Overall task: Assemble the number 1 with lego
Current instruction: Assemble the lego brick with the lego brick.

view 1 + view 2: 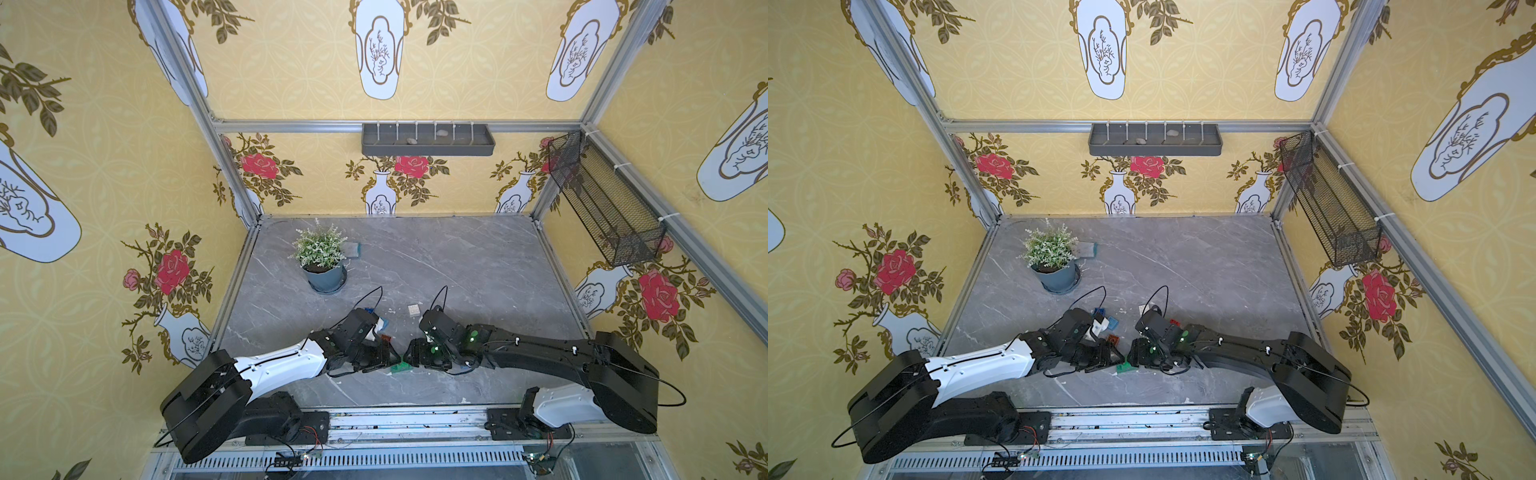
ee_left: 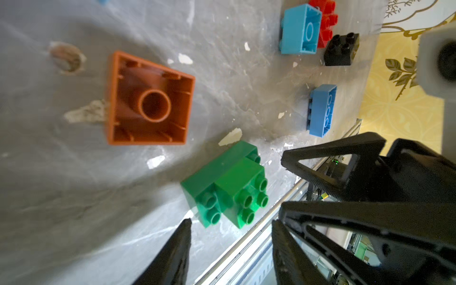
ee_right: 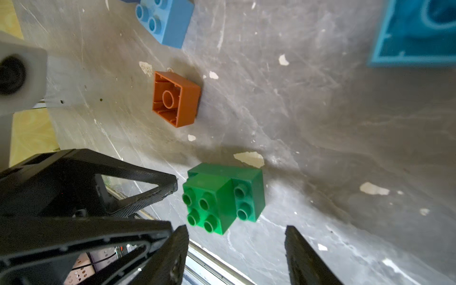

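Observation:
Two joined green lego bricks [image 1: 401, 368] [image 2: 229, 185] [image 3: 222, 197], a square one on a long one, stand upright near the table's front edge. My left gripper [image 2: 232, 229] [image 1: 388, 359] is open, its fingertips just short of the green pair. My right gripper [image 3: 236, 227] [image 1: 415, 357] faces it from the other side, also open and holding nothing. An orange-brown brick [image 2: 150, 103] [image 3: 176, 98] lies upside down close by. Light blue [image 2: 299, 29], red [image 2: 325, 22], black [image 2: 341, 49] and blue [image 2: 322, 109] bricks lie farther off. A white brick [image 1: 413, 309] sits between the wrists.
A potted plant [image 1: 322, 257] stands at the back left with a small grey-teal block [image 1: 353, 249] behind it. A grey shelf [image 1: 428, 139] hangs on the back wall and a mesh basket [image 1: 602, 199] on the right wall. The metal rail [image 1: 415, 419] runs along the front.

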`<state>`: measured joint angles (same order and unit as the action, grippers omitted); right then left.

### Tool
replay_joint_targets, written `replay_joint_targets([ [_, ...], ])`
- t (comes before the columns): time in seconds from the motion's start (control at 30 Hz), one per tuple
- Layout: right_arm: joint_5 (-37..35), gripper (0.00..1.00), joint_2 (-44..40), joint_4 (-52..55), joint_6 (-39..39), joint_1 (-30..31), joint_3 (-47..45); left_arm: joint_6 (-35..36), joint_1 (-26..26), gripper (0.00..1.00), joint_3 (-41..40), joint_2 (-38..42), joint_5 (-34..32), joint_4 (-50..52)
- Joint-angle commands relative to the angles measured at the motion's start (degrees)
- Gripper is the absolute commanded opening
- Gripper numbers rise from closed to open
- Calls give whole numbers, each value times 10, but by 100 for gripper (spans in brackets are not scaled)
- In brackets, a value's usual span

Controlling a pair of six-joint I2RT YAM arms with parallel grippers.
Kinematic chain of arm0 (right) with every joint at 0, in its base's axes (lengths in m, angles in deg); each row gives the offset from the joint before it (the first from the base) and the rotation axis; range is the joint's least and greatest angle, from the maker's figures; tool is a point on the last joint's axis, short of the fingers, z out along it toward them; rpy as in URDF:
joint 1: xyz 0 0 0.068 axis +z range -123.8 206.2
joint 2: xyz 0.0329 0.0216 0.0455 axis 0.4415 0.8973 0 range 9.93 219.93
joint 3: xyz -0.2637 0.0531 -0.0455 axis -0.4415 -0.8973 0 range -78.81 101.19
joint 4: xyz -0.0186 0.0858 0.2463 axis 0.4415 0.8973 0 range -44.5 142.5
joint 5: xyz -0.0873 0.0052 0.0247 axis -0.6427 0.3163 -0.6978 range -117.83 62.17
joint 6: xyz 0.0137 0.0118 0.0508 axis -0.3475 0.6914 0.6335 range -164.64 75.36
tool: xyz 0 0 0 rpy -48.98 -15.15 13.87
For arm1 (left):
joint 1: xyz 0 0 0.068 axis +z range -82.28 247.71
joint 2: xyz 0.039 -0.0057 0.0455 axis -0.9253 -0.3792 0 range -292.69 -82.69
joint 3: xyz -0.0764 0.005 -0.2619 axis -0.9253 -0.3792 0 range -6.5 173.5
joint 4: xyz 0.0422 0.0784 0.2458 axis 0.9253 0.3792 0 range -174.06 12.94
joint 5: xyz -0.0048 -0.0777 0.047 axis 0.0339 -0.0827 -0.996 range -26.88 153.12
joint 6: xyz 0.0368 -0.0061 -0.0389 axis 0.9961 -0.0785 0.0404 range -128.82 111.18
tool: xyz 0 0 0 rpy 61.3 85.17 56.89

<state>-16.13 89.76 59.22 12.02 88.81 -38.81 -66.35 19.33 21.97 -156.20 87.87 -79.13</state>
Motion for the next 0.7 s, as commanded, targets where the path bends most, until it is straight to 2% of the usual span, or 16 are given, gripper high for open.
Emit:
replay_joint_targets([
  [0.0,5,64,16,0,-23,1,15,-4,0,49,10,-11,-22,24],
  [0.13,2,63,23,8,-23,1,19,-4,0,45,12,-18,-17,21],
  [0.37,6,56,40,6,-23,1,21,1,0,45,17,-36,-4,12],
  [0.5,7,56,51,8,-22,1,26,5,0,46,24,-47,-1,14],
  [0.67,2,52,57,18,-12,1,28,7,0,43,37,-61,-6,39],
])
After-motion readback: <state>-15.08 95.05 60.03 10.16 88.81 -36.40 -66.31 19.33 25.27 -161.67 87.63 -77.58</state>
